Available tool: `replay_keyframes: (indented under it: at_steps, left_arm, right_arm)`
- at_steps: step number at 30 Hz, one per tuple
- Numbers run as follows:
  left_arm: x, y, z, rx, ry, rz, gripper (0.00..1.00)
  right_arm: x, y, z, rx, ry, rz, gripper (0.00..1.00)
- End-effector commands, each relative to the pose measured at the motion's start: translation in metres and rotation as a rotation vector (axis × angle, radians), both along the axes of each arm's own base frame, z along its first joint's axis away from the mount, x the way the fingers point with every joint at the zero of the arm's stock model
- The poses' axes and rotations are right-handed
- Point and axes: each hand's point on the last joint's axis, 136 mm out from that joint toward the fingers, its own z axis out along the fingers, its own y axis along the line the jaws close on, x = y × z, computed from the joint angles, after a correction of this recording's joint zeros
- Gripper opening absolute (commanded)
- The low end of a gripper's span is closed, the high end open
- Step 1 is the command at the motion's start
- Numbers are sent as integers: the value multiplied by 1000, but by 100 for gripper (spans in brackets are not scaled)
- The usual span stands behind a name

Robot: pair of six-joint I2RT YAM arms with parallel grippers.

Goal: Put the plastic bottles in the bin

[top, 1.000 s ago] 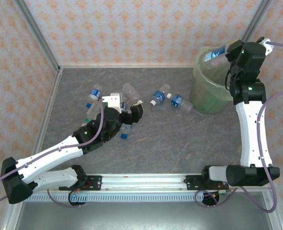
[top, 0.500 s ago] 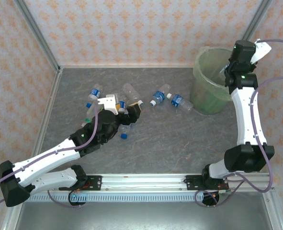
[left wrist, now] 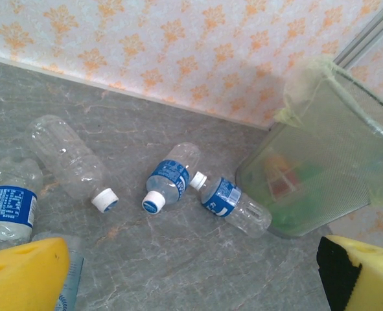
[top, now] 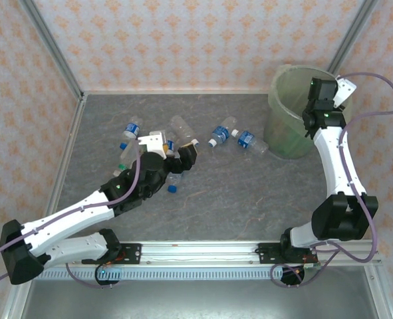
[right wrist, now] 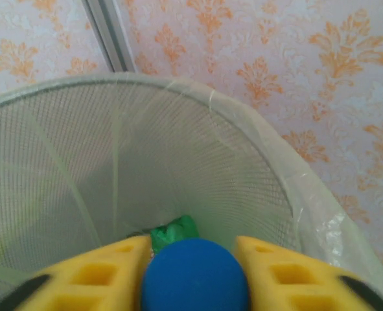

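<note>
The whole setup sits in a little booth. The walls (top: 196, 40) are papered pale with an orange floral print, and there are grey metal posts (top: 50, 46) at the back corners. The desk (top: 249, 193) is a grey marbled slab, kinda stone-look.

Biggest thing on it is the bin (top: 282, 133), standing upright in the back right corner. It's round, see-through pale green with a fine mesh texture, and a thin liner (right wrist: 295, 194) is folded over the rim. From the left wrist view you can make out green and red-orange shapes (left wrist: 283, 184) through its wall, down near the bottom.

The right tool (right wrist: 194, 256) hangs over the bin's mouth, pointing down into it. A round blue cap (right wrist: 194, 285) sits right between its yellow fingers (right wrist: 107, 272). Honestly can't tell if it's pinching that or not.

The left tool (top: 175, 154) is spread wide with nothing in it, high over the left cluster of plastic bottles (top: 173, 181).

The loose ones are all lying on their sides:
- Two blue-label bottles lie near the bin, on its left. The nearer one (left wrist: 233, 204) has its white cap up against the side of the other (left wrist: 173, 176).
- Further left there's an unlabelled clear bottle (left wrist: 65, 155) with a white cap.
- Another blue-label bottle (left wrist: 10, 201) lies just beside that one.
- One more (top: 131, 129) sits at the far left of the cluster.
</note>
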Motion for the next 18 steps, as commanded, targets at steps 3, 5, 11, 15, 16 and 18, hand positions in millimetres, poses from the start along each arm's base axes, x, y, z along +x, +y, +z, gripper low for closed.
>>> replay_keyframes:
  at_steps: [3, 5, 11, 15, 16, 18]
  left_arm:
    - [6, 2, 7, 22, 6, 36, 99]
    - [9, 1, 6, 27, 8, 40, 99]
    - [22, 6, -9, 49, 73, 71, 99]
    - [31, 13, -33, 38, 162, 79, 99]
    - [32, 15, -39, 41, 180, 77, 99]
    - [35, 19, -53, 64, 224, 83, 99]
  right_arm:
    - [-12, 5, 27, 12, -45, 28, 73]
    - [-11, 9, 37, 24, -70, 51, 81]
    - [-10, 28, 69, 78, -156, 164, 100]
    - [-10, 55, 88, 147, -224, 309, 100]
    - [-12, 60, 92, 162, -239, 338, 100]
    - [-15, 74, 99, 197, -270, 405, 100]
